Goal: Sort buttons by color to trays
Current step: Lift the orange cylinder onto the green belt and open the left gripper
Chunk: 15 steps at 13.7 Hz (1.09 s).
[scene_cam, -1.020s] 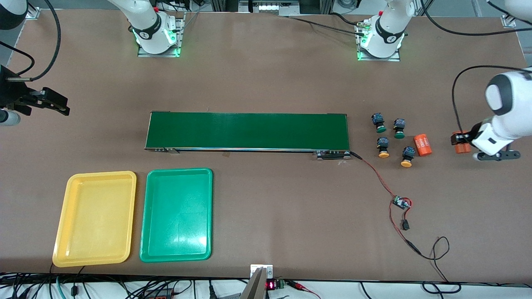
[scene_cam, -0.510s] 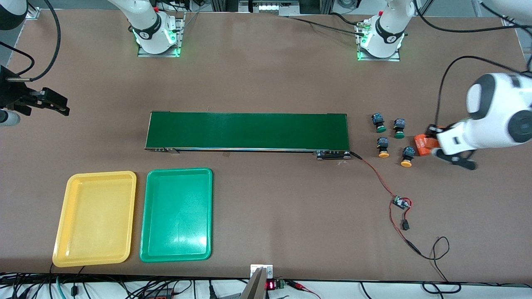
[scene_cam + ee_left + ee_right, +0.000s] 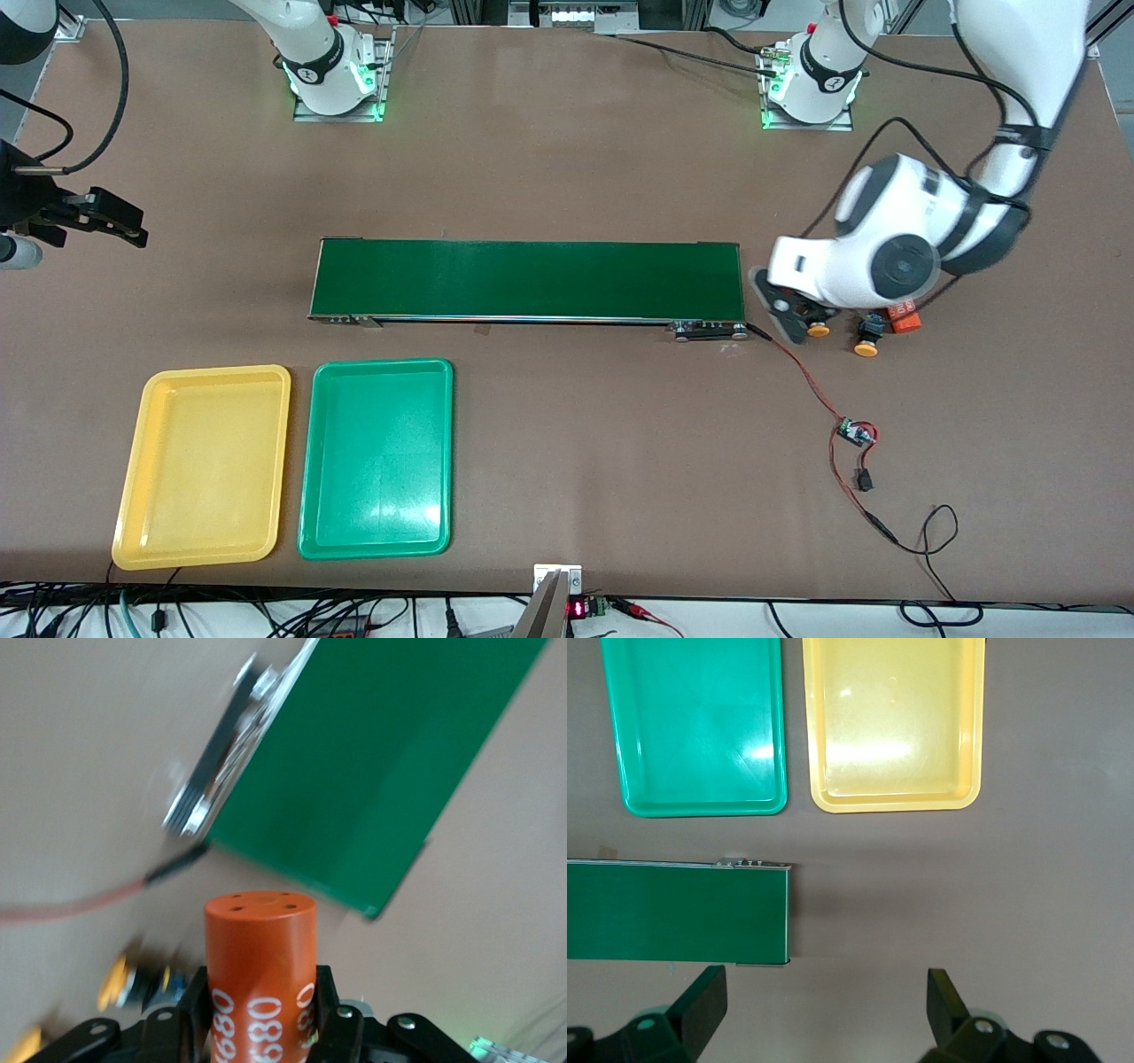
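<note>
On the brown counter (image 3: pixel 567 177) your left gripper (image 3: pixel 257 1028) has its jaws clamped on an orange cylinder (image 3: pixel 260 966) (not a button) over the buttons (image 3: pixel 866 335), while the waiting right gripper (image 3: pixel 824 1010), jaws apart, overlooks both empty trays (image 3: pixel 705 806).

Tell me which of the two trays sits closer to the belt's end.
The green tray: it lies just below the belt end, while the yellow tray sits beside it, farther out.

Bright, even overhead light; white glare patches sit on the green tray (image 3: pixel 376 458) and the yellow tray (image 3: pixel 894 723). The left wrist view is motion-blurred around the orange cylinder (image 3: pixel 260 970); shadows stay soft.
</note>
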Tool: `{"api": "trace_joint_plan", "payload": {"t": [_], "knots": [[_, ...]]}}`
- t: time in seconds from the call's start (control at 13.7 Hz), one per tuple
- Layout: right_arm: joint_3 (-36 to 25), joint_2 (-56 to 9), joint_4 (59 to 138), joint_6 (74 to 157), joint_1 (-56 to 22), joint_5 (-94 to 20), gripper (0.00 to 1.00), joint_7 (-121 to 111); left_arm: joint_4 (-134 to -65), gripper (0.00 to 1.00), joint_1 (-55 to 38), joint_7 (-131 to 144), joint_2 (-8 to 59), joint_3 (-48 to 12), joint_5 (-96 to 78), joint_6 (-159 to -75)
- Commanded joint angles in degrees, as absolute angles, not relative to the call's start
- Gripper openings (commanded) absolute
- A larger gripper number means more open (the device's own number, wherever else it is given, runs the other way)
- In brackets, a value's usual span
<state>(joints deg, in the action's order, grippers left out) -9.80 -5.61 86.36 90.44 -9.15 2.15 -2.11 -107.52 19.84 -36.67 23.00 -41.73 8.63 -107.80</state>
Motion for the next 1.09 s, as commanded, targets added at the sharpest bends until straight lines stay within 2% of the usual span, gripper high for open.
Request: {"api": "trace_joint_plan", "payload": {"t": [0.0,0.36,0.51,0.58,0.66,0.8,0.87,1.02], "knots": [[-9.5,-4.7,87.5,91.2,-8.8,1.8,1.0,-1.8,-107.0,0.19,15.8,-43.1,24.8,-43.3,8.7,-110.5],[-9.5,-4.8,87.5,91.1,-8.8,1.8,1.0,-1.1,-112.8,0.19,11.4,-43.2,26.8,-43.2,14.0,-120.3],[-9.5,-4.8,87.5,91.1,-8.7,1.8,1.0,-1.1,-112.9,0.24,11.3,-43.1,28.0,-43.2,16.2,-121.5],[-9.5,-4.8,87.5,91.1,-8.7,1.8,1.0,-1.1,-112.8,0.54,10.8,-43.1,28.0,-43.2,17.0,-121.5],[-9.5,-4.8,87.5,91.1,-8.7,1.8,1.0,-1.1,-112.6,1.0,10.6,-43.2,27.9,-43.2,17.7,-121.4],[-9.5,-4.7,87.5,90.3,-8.7,1.8,1.0,-1.1,-112.2,1.0,11.5,-43.0,27.3,-43.3,17.7,-120.4],[-9.5,-4.6,87.5,89.8,-8.7,1.8,1.0,-1.1,-111.5,1.0,12.5,-42.9,25.5,-43.5,17.7,-117.3],[-9.5,-4.6,87.5,89.8,-8.7,1.8,1.0,-1.1,-105.7,1.0,13.4,-41.8,23.5,-43.3,17.0,-106.4]]}}
